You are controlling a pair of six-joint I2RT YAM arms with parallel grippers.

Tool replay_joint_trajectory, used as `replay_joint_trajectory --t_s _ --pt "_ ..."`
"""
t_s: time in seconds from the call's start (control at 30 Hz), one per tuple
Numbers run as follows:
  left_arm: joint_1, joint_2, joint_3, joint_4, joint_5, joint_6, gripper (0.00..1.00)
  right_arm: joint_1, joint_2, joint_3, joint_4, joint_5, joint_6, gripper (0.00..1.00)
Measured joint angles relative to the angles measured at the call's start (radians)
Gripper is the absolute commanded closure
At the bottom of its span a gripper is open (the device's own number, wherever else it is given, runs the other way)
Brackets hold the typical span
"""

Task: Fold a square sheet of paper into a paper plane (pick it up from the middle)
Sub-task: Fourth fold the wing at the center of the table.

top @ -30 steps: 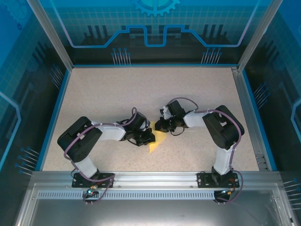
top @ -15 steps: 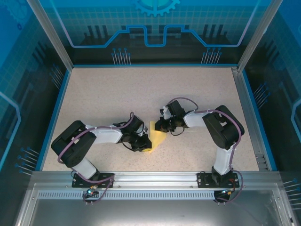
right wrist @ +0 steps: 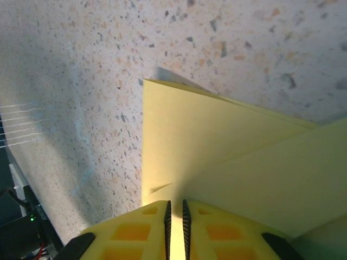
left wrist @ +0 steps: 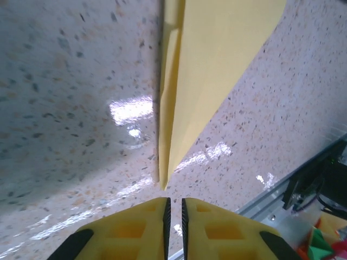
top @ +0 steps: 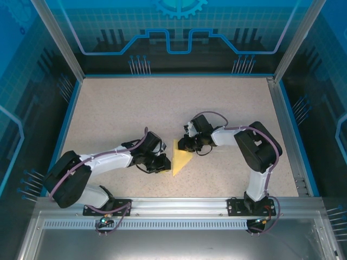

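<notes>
The right gripper [right wrist: 175,208], nearly closed, rests over the paper plane [top: 180,161] without pinching it, while the left gripper [left wrist: 174,203] hovers nearly closed off its tip.

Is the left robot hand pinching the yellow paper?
No, in the left wrist view the left end effector sits just short of the paper plane's pointed tip, with bare table between them.

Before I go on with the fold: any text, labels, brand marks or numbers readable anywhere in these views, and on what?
None can be read.
The folded yellow paper is blank on every face that shows.
The speckled table bears no marking.
The blue back panel carries only line graphics and a gear emblem, no lettering.
</notes>
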Motion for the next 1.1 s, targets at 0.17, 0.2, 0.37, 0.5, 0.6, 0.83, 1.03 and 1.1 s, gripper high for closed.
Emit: replay_joint_trajectory --t_s 0.17,0.2,0.37,0.5,0.6,0.83,1.03,1.1 --pt "0.000 -0.003 0.037 -0.044 -0.094 0.014 0.72 0.000 -0.104 0.000 -0.097 0.063 -0.019 0.67" --pt "0.000 -0.003 0.042 -0.046 -0.107 0.019 0.70 0.000 -0.129 0.000 -0.109 0.076 -0.022 0.66" --pt "0.000 0.013 0.088 -0.052 -0.148 0.027 0.62 -0.001 -0.277 -0.039 -0.145 0.154 -0.025 0.64" --pt "0.000 0.062 0.135 -0.051 -0.156 0.030 0.61 -0.001 -0.336 -0.120 -0.165 0.199 -0.007 0.60" --pt "0.000 0.100 0.163 -0.054 -0.167 0.045 0.61 -0.001 -0.350 -0.177 -0.177 0.217 0.009 0.60" --pt "0.000 0.166 0.212 -0.060 -0.185 0.056 0.61 -0.001 -0.366 -0.264 -0.155 0.224 0.057 0.57" --pt "0.000 0.206 0.227 -0.061 -0.189 0.073 0.61 -0.001 -0.366 -0.276 -0.123 0.224 0.083 0.57" --pt "0.000 0.214 0.228 -0.064 -0.193 0.075 0.62 -0.001 -0.366 -0.277 -0.117 0.224 0.087 0.57"
